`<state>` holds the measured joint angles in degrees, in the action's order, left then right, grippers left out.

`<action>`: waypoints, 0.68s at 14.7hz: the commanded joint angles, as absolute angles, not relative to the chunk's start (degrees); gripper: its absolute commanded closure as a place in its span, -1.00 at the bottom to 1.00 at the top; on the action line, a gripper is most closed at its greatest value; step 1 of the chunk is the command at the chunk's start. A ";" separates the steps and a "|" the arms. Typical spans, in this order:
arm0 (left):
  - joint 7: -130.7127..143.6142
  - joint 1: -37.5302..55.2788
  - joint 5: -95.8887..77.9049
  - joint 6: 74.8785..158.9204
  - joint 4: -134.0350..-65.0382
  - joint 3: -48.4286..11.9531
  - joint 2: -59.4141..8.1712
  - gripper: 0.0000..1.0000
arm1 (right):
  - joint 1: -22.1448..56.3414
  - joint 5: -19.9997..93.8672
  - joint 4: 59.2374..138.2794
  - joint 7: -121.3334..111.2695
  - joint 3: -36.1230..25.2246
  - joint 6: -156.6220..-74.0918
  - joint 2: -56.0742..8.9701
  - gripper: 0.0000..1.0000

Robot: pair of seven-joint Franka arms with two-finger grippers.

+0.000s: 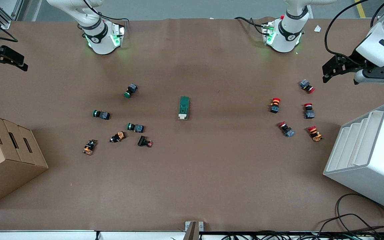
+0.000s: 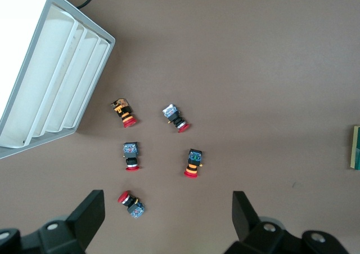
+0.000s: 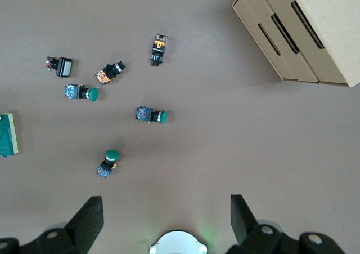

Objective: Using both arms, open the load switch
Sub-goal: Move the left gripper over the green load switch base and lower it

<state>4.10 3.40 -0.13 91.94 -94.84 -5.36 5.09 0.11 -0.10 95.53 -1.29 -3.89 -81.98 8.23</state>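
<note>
Load switch untouched, both arms parked high at the table ends

Nothing of the task looks done: the load switch (image 1: 184,107) lies alone mid-table, between a cluster of green push buttons (image 1: 131,90) and a cluster of red push buttons (image 1: 275,105), its long axis running toward the front camera, white lever end nearest that camera. The left gripper (image 2: 167,215) hangs over the red buttons near the white rack (image 1: 368,156), fingers spread wide, holding nothing; the right gripper (image 3: 166,215) hangs over the table near its own base, equally wide and empty. Reach, 2-handed grasp and opening all remain.
</note>
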 commanded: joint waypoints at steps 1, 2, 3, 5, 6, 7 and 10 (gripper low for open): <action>6.91 3.34 -0.53 92.10 -93.26 -10.06 3.71 -1.00 | -2.10 3.64 95.47 -1.76 -2.37 -81.66 9.67 -1.00; 7.90 3.25 -0.44 92.72 -93.34 -11.41 3.43 -1.00 | -2.02 4.21 95.45 -1.84 -2.98 -81.56 9.67 -1.00; 9.39 3.25 -0.44 92.81 -93.25 -12.03 3.08 -1.00 | -2.02 4.22 95.45 -1.93 -3.08 -81.48 9.67 -1.00; 10.11 3.25 -0.44 92.72 -93.34 -12.83 3.08 -1.00 | -2.02 4.13 95.45 -2.37 -3.08 -81.47 9.67 -1.00; 10.54 3.34 -0.44 92.64 -93.34 -13.53 2.99 -1.00 | -2.02 3.87 95.45 -3.07 -3.08 -81.39 9.67 -1.00; 12.37 3.34 -0.44 92.72 -93.51 -14.93 2.90 -1.00 | -2.02 3.69 95.36 -3.86 -3.08 -81.30 9.67 -1.00; 20.44 3.43 -0.53 94.47 -94.04 -21.77 0.27 -1.00 | -1.93 1.77 95.36 -4.75 -2.90 -81.12 9.67 -1.00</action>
